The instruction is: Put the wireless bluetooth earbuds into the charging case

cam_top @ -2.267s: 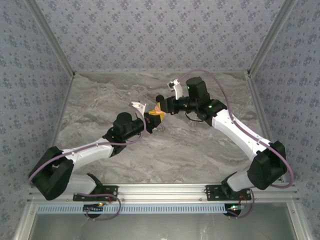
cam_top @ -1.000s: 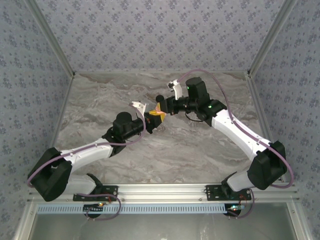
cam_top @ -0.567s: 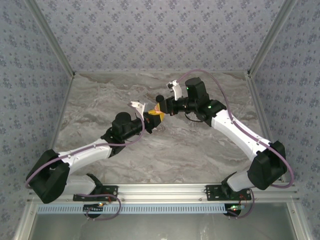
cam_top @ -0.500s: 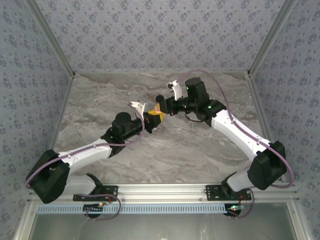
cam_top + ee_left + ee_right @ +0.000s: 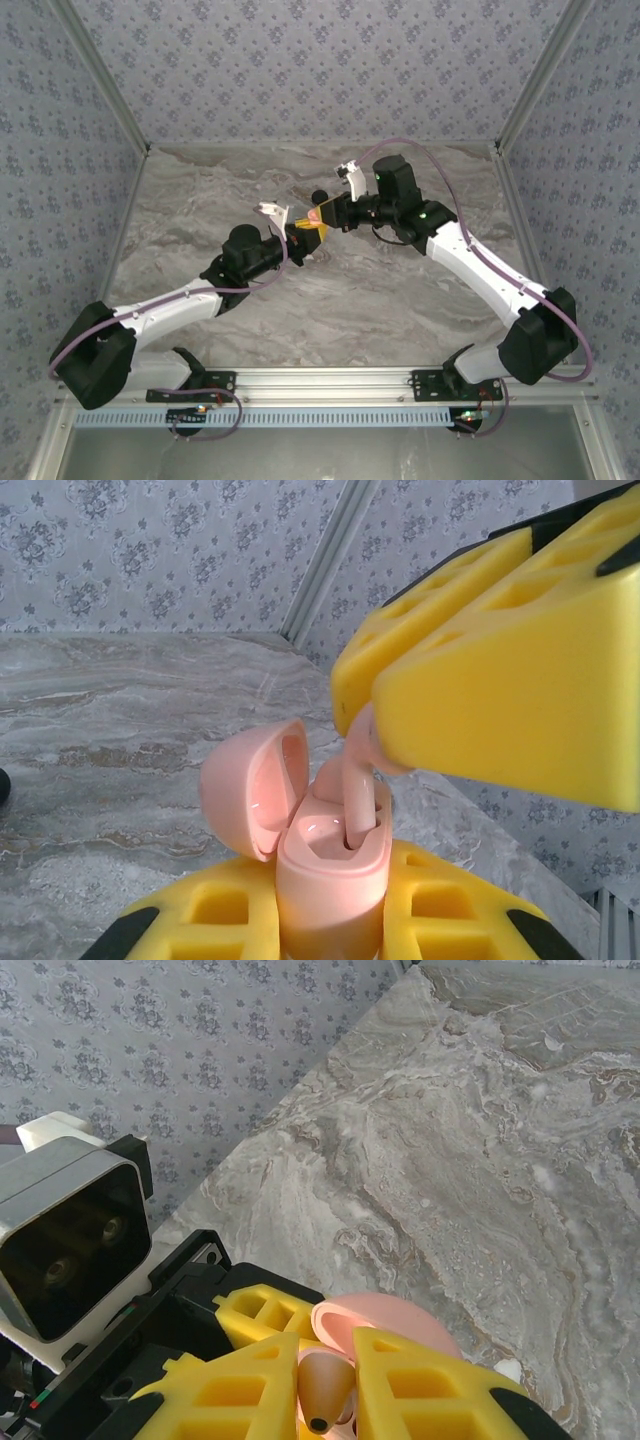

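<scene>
Earbud (image 5: 358,795) stem inside case (image 5: 330,885) (tip hidden); right fingers (image 5: 500,680) cover head.

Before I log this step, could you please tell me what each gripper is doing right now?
Left gripper: shut on the open charging case.
Right gripper: shut on a pink earbud.

TWIN ARMS: The left arm (image 5: 170,307) and the right arm (image 5: 480,262) wear glossy white shells between rounded matte-black joint housings (image 5: 535,335). A thin lilac cable (image 5: 405,141) trails along each one. Small green indicator lights (image 5: 422,212) glow on the right arm's black wrist block. Blocky yellow plastic fingers (image 5: 430,1395), moulded with square pockets and black insets, finish both arms. A grey-white boxy wrist camera (image 5: 70,1225) with two dark lenses rides the left arm. Black base brackets (image 5: 195,382) anchor them.
</scene>
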{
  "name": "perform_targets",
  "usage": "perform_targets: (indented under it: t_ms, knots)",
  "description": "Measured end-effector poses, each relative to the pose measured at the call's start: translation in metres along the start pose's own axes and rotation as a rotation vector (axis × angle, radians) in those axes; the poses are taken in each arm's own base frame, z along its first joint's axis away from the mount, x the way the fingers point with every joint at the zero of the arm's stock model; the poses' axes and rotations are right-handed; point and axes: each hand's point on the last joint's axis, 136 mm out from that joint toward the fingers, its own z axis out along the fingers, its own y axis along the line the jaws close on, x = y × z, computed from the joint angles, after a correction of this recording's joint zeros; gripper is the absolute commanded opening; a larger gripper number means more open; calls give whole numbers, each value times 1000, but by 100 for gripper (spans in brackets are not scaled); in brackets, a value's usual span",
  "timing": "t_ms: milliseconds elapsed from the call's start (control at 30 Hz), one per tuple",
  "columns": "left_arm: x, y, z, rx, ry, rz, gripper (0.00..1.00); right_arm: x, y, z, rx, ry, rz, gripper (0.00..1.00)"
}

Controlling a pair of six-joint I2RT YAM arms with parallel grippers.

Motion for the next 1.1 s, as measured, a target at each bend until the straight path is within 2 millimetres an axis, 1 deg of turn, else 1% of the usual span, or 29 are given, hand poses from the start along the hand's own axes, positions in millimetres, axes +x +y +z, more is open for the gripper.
perform_targets:
  t_ms: [500,900,1100]
  knots:
    - [3,1,0,-2,13,10,17,13,2,2,7,50,-12,24]
    - [6,2,0,-8,25,30,17,18,6,2,4,75,-18,40]
    - [8,3,-1,-12,35,50,17,17,4,1,21,72,-21,40]
